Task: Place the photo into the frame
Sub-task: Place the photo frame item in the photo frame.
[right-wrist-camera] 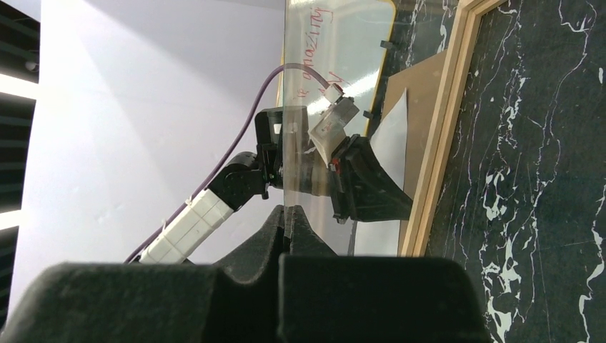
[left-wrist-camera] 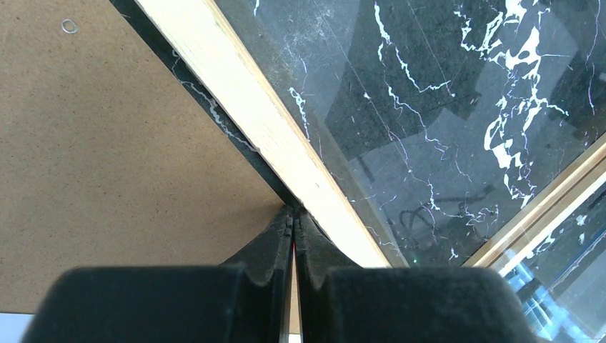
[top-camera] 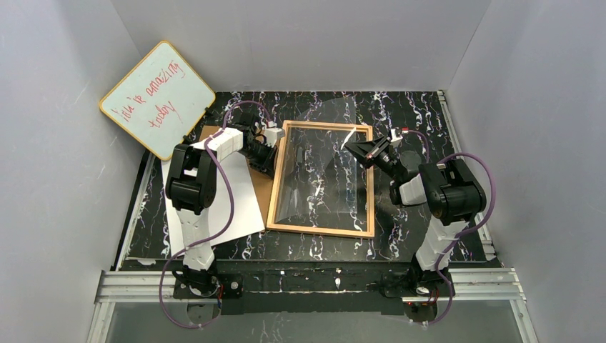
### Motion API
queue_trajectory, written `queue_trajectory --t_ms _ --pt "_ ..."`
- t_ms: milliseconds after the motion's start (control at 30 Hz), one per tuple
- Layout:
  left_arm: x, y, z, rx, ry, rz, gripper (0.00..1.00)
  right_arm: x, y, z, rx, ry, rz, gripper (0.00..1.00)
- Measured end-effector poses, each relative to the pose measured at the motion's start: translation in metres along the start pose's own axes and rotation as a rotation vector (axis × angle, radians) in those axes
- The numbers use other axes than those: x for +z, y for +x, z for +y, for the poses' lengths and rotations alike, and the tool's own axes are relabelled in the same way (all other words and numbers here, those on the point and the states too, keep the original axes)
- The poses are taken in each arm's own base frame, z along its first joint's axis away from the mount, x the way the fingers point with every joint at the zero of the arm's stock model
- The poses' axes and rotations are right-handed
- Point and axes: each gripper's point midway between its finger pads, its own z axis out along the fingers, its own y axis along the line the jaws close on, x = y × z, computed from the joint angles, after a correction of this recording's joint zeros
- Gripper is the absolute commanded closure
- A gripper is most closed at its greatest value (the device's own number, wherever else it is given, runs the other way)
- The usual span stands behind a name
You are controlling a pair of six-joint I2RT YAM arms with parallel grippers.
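Right gripper [right-wrist-camera: 288, 211] is pressed together on the edge of a clear pane [right-wrist-camera: 321, 86], pinching it so the sheet stands tilted up out of the thin light-wood rectangular picture frame [top-camera: 321, 230]. The right arm bends at the elbow and reaches inward over the frame's right rail. The left gripper [left-wrist-camera: 293, 213] is also pressed together, with nothing between its fingers. Its tips point down into the narrow dark gap between the frame's left rail and a flat brown backing board [left-wrist-camera: 107, 143], right against the rail. The left arm folds forward from its base and angles right toward that rail.

The frame lies flat in the middle of the black, white-veined marble-pattern counter [top-camera: 400, 114]. The large rectangular paper photo [top-camera: 221, 207] lies white side up to the left of the frame, under the left arm and partly over the brown board.

Count: two arms, one frame, one pane, one photo, one brown board and one yellow-rimmed whiteboard with red writing [top-camera: 157, 98], which leans at the left wall.
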Motion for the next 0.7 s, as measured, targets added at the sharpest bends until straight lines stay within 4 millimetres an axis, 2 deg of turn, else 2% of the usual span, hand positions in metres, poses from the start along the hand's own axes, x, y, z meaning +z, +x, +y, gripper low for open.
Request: queue_trajectory --t_ms 267,467,700 --pt "0.000 0.000 0.000 0.001 0.000 -0.001 1.00 -0.003 0.002 -0.008 -0.025 0.014 0.007 0.99" --pt "0.000 0.000 0.000 0.002 0.000 -0.002 1.00 -0.006 0.004 -0.034 0.007 0.069 0.027 0.99" --pt "0.000 0.000 0.000 0.004 -0.001 -0.002 1.00 -0.009 0.004 -0.041 -0.068 0.088 0.048 0.99"
